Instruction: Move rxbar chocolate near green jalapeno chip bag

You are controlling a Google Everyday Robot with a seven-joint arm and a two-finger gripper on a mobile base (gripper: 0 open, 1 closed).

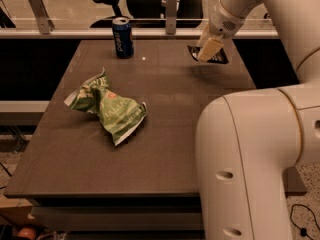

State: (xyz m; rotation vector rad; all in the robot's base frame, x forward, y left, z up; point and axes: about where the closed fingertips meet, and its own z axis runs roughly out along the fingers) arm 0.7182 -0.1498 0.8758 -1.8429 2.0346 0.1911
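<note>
The gripper (209, 48) is clamped on the black snack bar (218, 58), held just above the surface (170, 134) near its far right edge. The green chip bag (112, 111) lies well apart, left of centre, with bare surface between them. A blue can (122, 37) stands by the far edge.

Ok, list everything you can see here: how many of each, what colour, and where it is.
table: one, dark grey-brown, fills the middle of the view.
green jalapeno chip bag: one, green and white, crumpled, on the table's left half.
soda can: one, blue, upright near the table's far edge, left of centre.
rxbar chocolate: one, black, at the table's far right, right at the gripper.
office chair: one, black, beyond the table's far side.
arm: one, white, large in the near right, reaching over to the far right.
gripper: one, cream, at the rxbar chocolate.
</note>
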